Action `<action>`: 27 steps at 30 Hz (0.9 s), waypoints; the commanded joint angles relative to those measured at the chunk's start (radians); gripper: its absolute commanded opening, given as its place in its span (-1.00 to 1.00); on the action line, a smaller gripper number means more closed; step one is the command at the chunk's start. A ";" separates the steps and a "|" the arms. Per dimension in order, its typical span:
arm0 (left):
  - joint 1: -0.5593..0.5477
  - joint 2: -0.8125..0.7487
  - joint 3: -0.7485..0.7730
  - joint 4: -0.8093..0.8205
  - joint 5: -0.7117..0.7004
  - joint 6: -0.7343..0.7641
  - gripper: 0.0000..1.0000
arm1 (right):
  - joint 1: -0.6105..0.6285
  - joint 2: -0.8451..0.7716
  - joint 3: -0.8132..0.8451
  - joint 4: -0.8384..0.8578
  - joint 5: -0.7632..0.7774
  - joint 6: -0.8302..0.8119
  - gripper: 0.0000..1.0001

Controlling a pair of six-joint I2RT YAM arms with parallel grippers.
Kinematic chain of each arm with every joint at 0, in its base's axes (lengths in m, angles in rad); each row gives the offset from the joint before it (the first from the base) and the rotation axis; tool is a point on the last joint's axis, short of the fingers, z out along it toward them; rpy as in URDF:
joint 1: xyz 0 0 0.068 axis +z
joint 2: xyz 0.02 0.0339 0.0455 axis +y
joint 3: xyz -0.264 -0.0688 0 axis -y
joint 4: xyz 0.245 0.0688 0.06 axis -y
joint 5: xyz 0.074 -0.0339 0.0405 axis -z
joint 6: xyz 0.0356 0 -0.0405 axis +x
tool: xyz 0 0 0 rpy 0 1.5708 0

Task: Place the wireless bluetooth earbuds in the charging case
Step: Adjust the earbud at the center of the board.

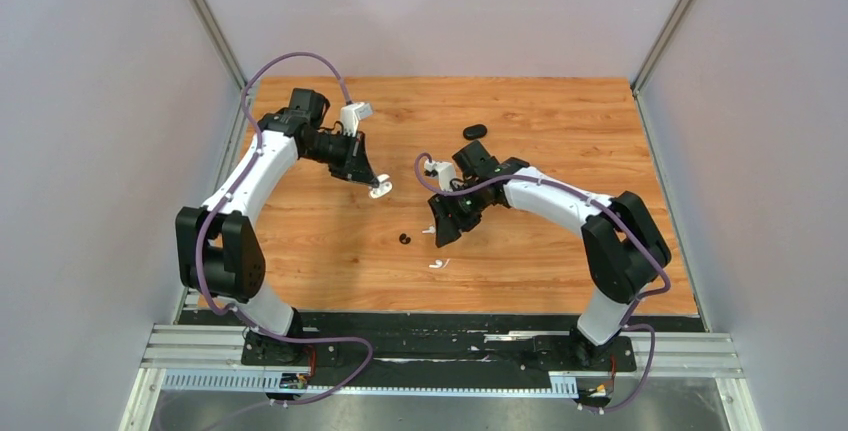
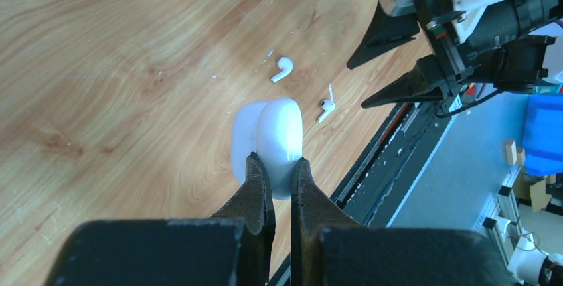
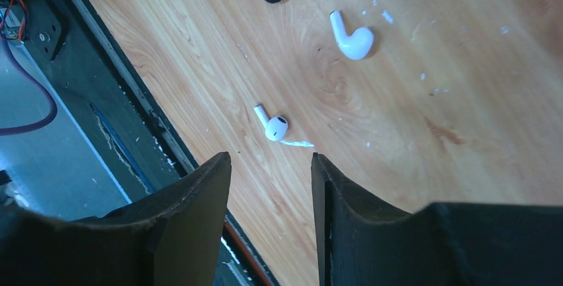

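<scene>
Right gripper is being held part-open and empty near a white earbud; it is being risked, as one jaw touching first could flick it away.

The middle of the table is the tight spot: the left gripper, clamped on the white charging case, and the right gripper, jaws apart, face each other, with the black earbuds, one white earbud and a second white earbud lying between and under them toward the near edge. A black oval case blocks the middle of the far edge, just beyond the right arm. Bare wood lies open left of the earbuds along the near edge and across the far right corner, up to the side walls.
</scene>
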 commanded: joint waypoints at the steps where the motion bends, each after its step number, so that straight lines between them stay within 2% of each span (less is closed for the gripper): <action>1: 0.007 -0.058 -0.015 0.028 -0.049 -0.035 -1.00 | 0.042 0.040 -0.005 0.002 0.016 0.153 -0.06; 13: 0.012 -0.094 -0.024 0.028 -0.067 -0.056 -1.00 | 0.086 0.129 -0.002 -0.041 0.080 0.276 -0.13; 27: 0.014 -0.114 -0.053 0.047 -0.068 -0.064 -1.00 | 0.100 0.202 0.033 -0.004 0.118 0.278 -0.14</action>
